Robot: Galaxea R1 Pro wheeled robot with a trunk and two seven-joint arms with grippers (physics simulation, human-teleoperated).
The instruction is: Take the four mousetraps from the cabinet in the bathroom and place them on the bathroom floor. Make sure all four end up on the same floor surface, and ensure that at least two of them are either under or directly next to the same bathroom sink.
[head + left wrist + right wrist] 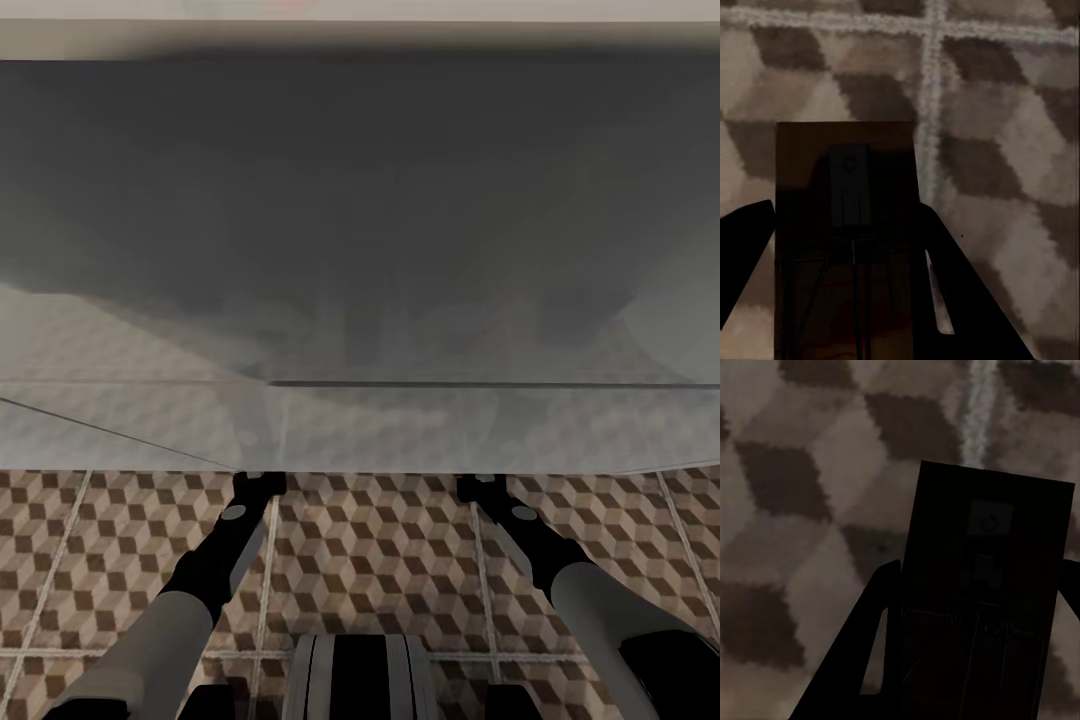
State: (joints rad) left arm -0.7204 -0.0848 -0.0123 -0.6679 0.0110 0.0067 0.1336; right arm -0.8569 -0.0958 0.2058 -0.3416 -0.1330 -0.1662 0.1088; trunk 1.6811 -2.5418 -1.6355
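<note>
In the left wrist view a flat dark-brown mousetrap (846, 255) sits between the black fingers of my left gripper (847, 206), just above the cube-patterned bathroom floor (1005, 112). My right gripper (982, 566) holds a second mousetrap (982, 615) the same way, close over the tiles (802, 472). In the head view both arms reach forward and down. The left gripper (258, 484) and the right gripper (480, 488) end at the foot of a wide white glossy unit (360, 250). I cannot tell whether that unit is the bathroom sink's vanity.
The white unit's glossy front (400, 430) mirrors the tiles and blocks the way ahead. Patterned floor (380, 560) stretches between and beside the arms. My own base (360, 680) shows at the bottom edge.
</note>
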